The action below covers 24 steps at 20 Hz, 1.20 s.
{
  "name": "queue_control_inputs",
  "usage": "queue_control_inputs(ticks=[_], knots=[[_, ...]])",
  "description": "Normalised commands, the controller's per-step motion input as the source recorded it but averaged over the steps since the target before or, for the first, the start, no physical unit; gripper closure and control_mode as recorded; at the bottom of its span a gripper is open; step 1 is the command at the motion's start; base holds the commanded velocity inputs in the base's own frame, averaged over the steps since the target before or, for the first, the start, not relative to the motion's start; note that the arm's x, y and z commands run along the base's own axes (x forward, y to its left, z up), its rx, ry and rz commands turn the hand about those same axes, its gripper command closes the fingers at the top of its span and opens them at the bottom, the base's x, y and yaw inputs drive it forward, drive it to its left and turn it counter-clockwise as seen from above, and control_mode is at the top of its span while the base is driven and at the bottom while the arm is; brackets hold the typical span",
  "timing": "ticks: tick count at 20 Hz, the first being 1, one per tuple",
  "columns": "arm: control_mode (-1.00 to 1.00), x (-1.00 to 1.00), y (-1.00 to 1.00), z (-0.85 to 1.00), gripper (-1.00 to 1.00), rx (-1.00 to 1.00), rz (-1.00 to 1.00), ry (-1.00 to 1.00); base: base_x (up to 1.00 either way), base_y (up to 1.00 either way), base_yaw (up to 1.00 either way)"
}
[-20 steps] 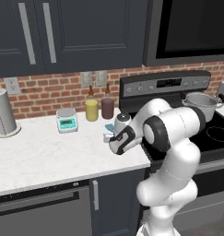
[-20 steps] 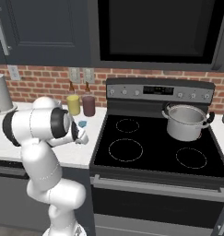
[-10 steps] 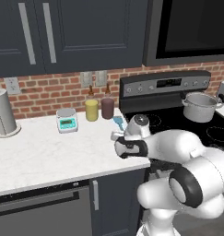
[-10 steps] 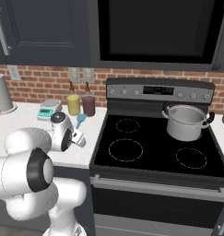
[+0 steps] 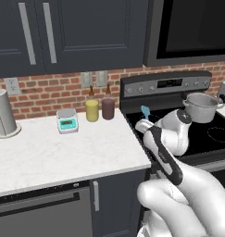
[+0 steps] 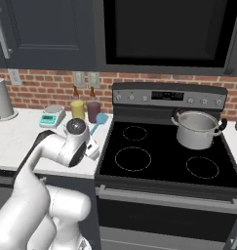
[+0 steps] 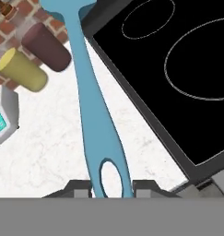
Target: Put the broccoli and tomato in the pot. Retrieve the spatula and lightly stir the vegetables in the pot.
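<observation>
Gripper (image 7: 111, 188) clamps the spatula (image 7: 90, 106) above white marble counter (image 5: 63, 157) beside black stove (image 6: 164, 161)

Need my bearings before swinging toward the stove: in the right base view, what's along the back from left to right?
Paper towel holder → scale → yellow jar → maroon jar → blue spatula blade → steel pot on the stove.
</observation>
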Motion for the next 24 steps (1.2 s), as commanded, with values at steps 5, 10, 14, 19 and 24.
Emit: queue_control_inputs(ticks=[5, 10, 14, 19, 24], knots=[[-1.0, -0.36, -0.54, 0.88, 1.0, 0.12, -0.09, 0.08, 0.0, 0.0, 0.0], [-1.0, -0.36, -0.11, 0.93, 1.0, 0.07, -0.04, 0.12, 0.0, 0.0, 0.0], [1.0, -0.24, 0.0, 0.56, 1.0, 0.0, -0.02, 0.1, -0.06, 0.0, 0.0], [1.0, 0.0, 0.0, 0.0, 1.0, 0.0, 0.0, 0.0, -0.02, -0.49, -0.01], [1.0, 0.0, 0.0, 0.0, 1.0, 0.0, 0.0, 0.0, 0.01, -0.92, 0.01]])
